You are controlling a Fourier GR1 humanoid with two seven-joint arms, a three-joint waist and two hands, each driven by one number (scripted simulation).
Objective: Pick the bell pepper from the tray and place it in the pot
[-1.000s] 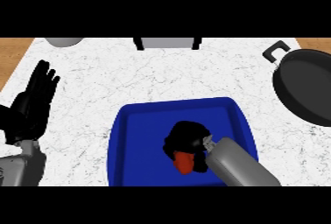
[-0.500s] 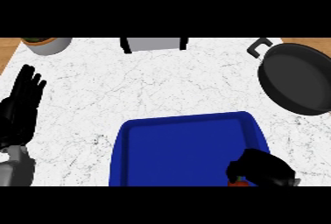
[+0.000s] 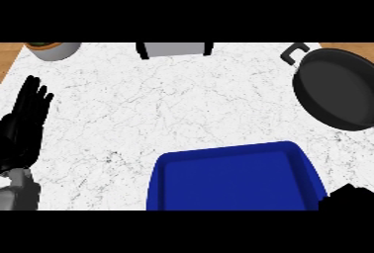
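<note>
right hand (image 3: 349, 196): only a dark scrap by the tray's near right corner, rest cut off; hold unreadable | tray (image 3: 234, 184): near side cut off | pot (image 3: 340, 90): right part cut off at counter's right edge | grey thing (image 3: 174, 49), bowl (image 3: 53, 49): far edge, tops cut off; unidentifiable

A white marble-patterned surface (image 3: 182, 108) with thin grey veins fills nearly the whole view, evenly lit. Beyond its far edge, brown wood (image 3: 10, 55) shows at both corners. A round grey container (image 3: 57, 50) stands at the far left corner, partly cut off. A grey box-like object (image 3: 174, 48) with black sides sits at the far edge's middle.
</note>
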